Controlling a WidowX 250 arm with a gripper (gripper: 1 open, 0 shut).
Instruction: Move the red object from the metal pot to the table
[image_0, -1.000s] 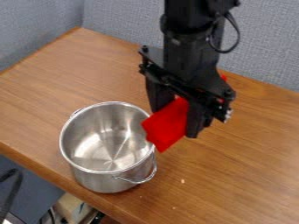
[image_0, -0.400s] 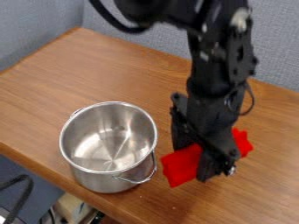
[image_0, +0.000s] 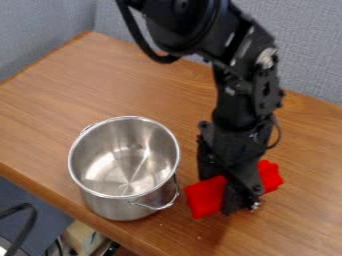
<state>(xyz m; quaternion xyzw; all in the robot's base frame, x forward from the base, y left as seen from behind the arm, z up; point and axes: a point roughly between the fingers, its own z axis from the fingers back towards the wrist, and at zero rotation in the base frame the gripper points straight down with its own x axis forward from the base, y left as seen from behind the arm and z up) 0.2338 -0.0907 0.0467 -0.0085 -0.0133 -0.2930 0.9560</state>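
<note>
The red object (image_0: 209, 195) is a bright red block lying low over the table (image_0: 80, 80), to the right of the metal pot (image_0: 123, 165). My gripper (image_0: 235, 196) points straight down and is shut on the red object around its middle, so the block's ends stick out left and right of the fingers. I cannot tell whether the block touches the wood. The shiny pot stands empty near the table's front edge, its wire handle (image_0: 163, 200) toward the block.
The black arm (image_0: 227, 60) rises from the gripper toward the top of the view. The table's front edge (image_0: 54, 205) runs just below the pot. A grey wall stands behind the table.
The gripper has come down and to the right with the red block, from beside the pot's rim to just over the table. The block has turned flatter. The pot has not moved.
</note>
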